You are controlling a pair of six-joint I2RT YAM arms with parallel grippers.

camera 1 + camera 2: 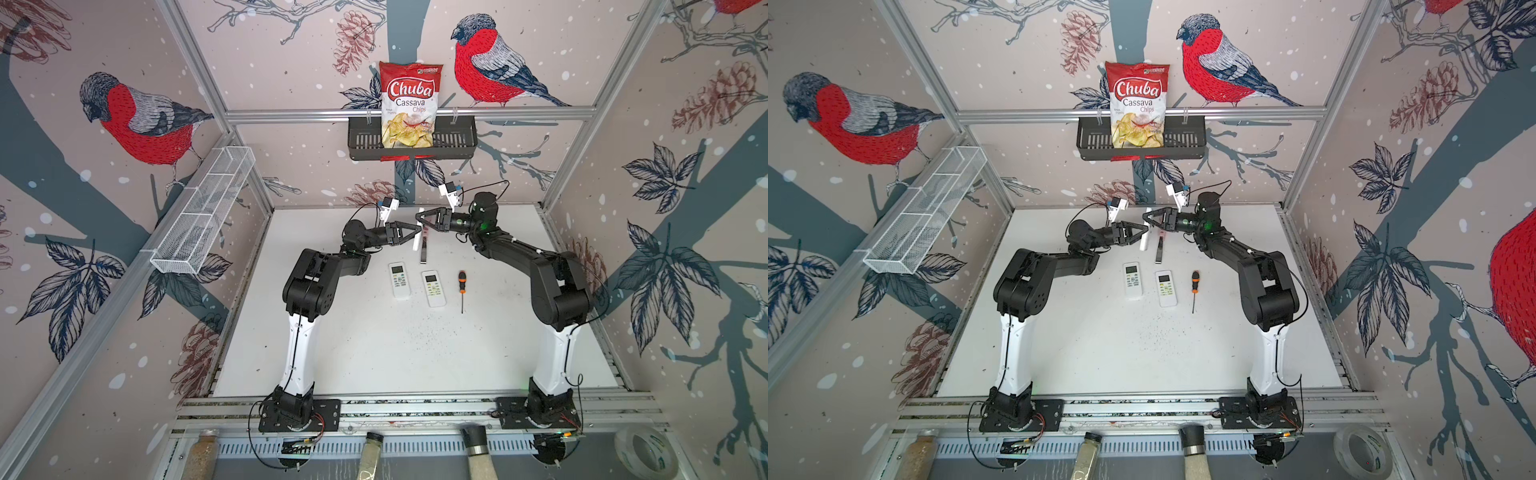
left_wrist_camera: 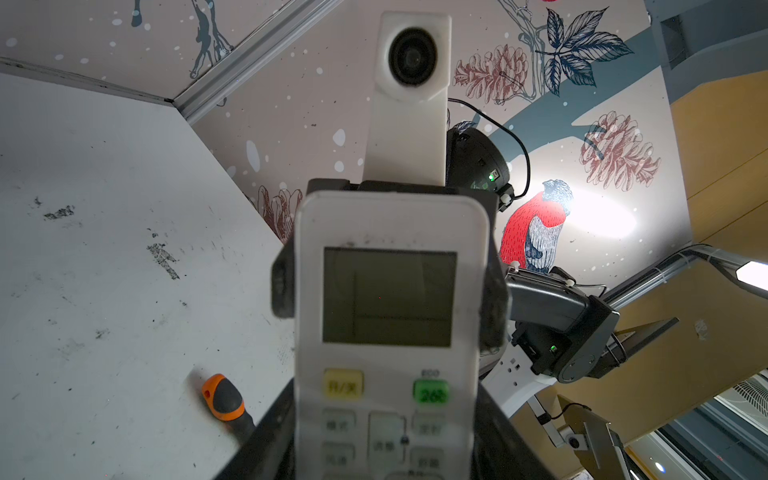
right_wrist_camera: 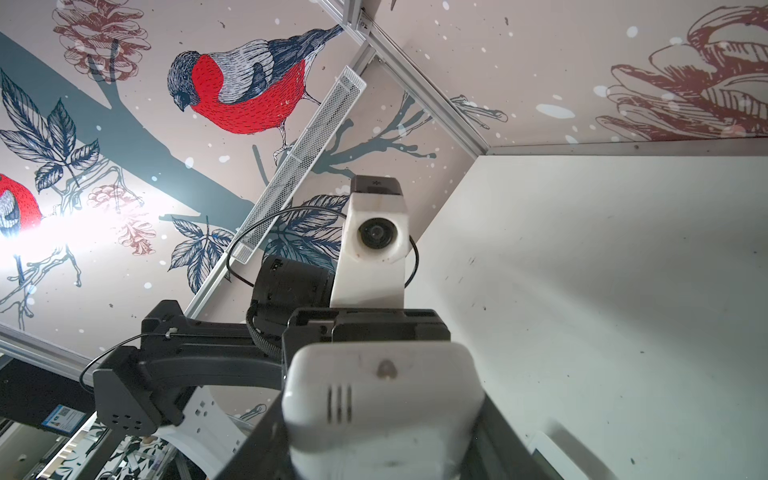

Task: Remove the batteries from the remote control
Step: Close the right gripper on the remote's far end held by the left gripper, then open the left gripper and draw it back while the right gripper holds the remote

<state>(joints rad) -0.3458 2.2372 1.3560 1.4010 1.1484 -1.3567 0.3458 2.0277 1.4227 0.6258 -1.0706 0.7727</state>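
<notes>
Both grippers hold a white remote control (image 1: 417,241) (image 1: 1144,241) in the air over the back middle of the table, tilted with one end down. My left gripper (image 1: 419,230) (image 1: 1147,231) is shut on it from the left. The left wrist view shows its screen and buttons (image 2: 388,299) between the jaws. My right gripper (image 1: 417,217) (image 1: 1144,216) is shut on it from the right, with its fingers (image 2: 282,286) clamping the sides. The right wrist view shows the remote's plain back (image 3: 382,399). The batteries are hidden.
Two more white remotes (image 1: 400,280) (image 1: 433,288) lie face up mid-table, with an orange-and-black screwdriver (image 1: 461,289) (image 2: 224,401) to their right. Under the held remote is a narrow dark strip (image 1: 423,254), shadow or part, I cannot tell. A black basket (image 1: 365,143) holds a chips bag on the back wall.
</notes>
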